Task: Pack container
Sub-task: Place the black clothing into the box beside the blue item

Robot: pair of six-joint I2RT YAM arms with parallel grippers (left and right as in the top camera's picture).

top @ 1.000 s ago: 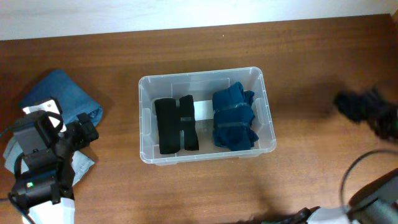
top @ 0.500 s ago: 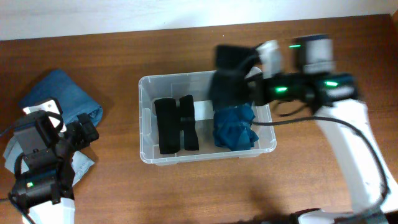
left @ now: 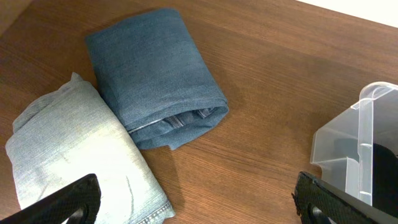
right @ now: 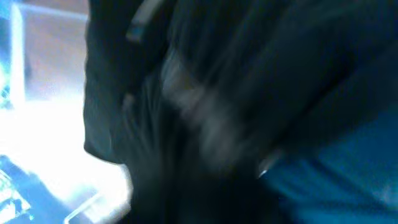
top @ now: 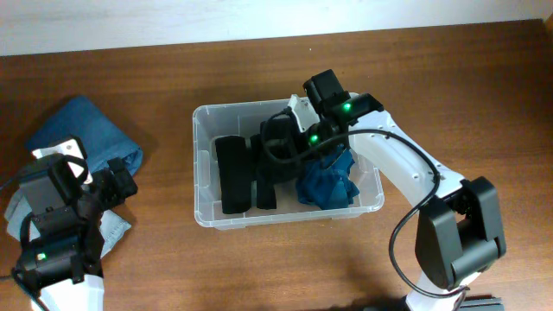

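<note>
Black garment (top: 277, 149) hangs over the clear container (top: 201, 177).

2 white arms (top: 406, 168) — black joints (top: 458, 229)

Lab-style workstation: plain wooden table (top: 130, 86), white wall (top: 173, 22).

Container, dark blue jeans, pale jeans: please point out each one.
container (top: 202, 173), overhead view, left wall.
dark blue jeans (left: 152, 74), left wrist view, upper folded face.
pale jeans (left: 71, 152), left wrist view, upper face.
</note>
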